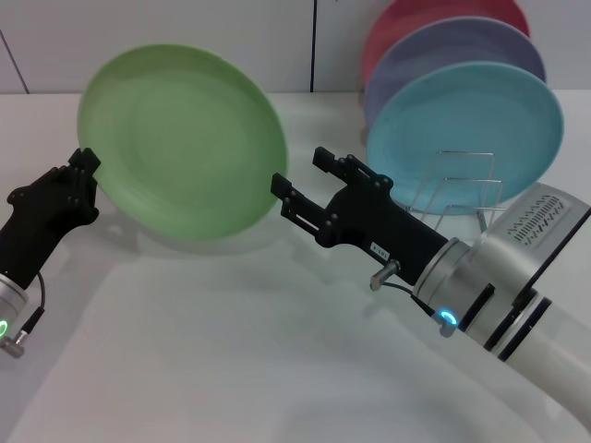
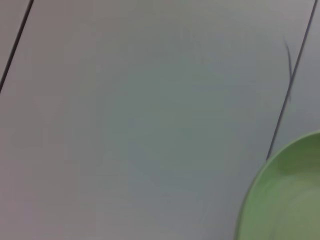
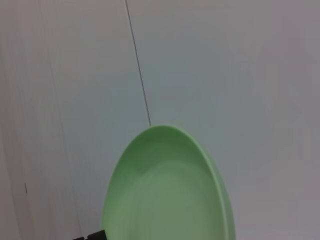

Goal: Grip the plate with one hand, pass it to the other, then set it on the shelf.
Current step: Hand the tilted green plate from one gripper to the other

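**Green plate held up between the two arms**

In the head view the light-green plate [image 1: 183,140] is off the table, tilted up on edge with its face toward the camera. The left gripper [image 1: 88,175] has the plate's left rim pinched between its black fingers. The right gripper [image 1: 309,175] reaches in from the right with its two fingers spread apart; their tips lie just beside the plate's right rim, and whether they touch it cannot be told.

Behind the right arm stands the wire plate rack [image 1: 459,194], its front loops bare. A light-blue plate [image 1: 466,125] leans upright at its back, with a lavender plate [image 1: 452,51] and a red plate [image 1: 416,18] behind that. All of this rests on the white table [image 1: 231,351].

Neither wrist view shows the rack or the other plates. The left wrist view has only a curved slice of the green plate [image 2: 287,195] against a pale panelled wall [image 2: 140,110]. The right wrist view shows more of the plate [image 3: 167,190], seen obliquely with its low rim visible.
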